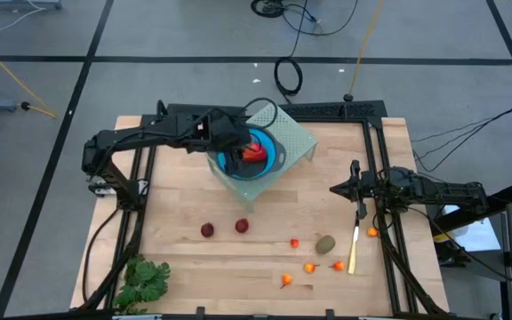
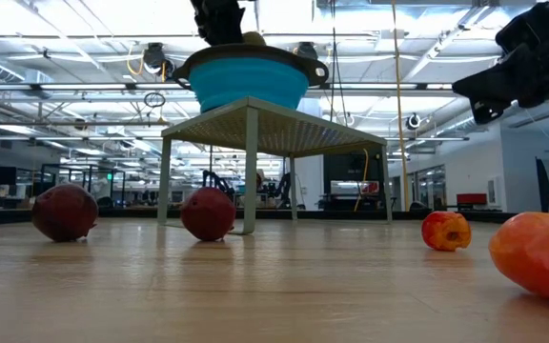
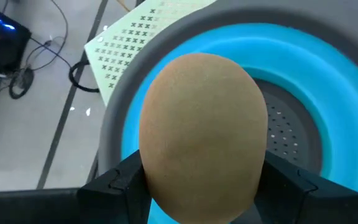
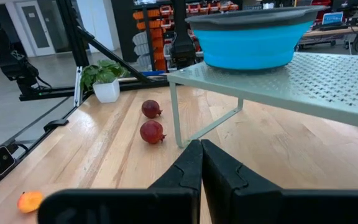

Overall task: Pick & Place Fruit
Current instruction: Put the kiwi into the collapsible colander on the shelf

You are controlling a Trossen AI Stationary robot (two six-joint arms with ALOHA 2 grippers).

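Olive-brown oval fruit (image 3: 199,134) sits gripped in the left claw (image 3: 197,186), directly above the blue bowl (image 1: 274,158) on the pale green stand (image 1: 300,138). Below it lies a red piece (image 1: 254,152). Right claw (image 4: 201,163), fingers together, waits apart over the desk (image 1: 238,267), well to the right of two dark-red balls (image 4: 152,131).

The bowl (image 1: 258,156) sits on the rack (image 1: 293,135) at the table's (image 1: 194,258) far middle, with the left gripper (image 3: 197,186) above it holding an oval fruit (image 3: 202,134). Two balls (image 1: 224,228) lie side by side in front of the rack. To their right sits another oval (image 1: 325,244), a stick (image 1: 354,244) just beyond it.
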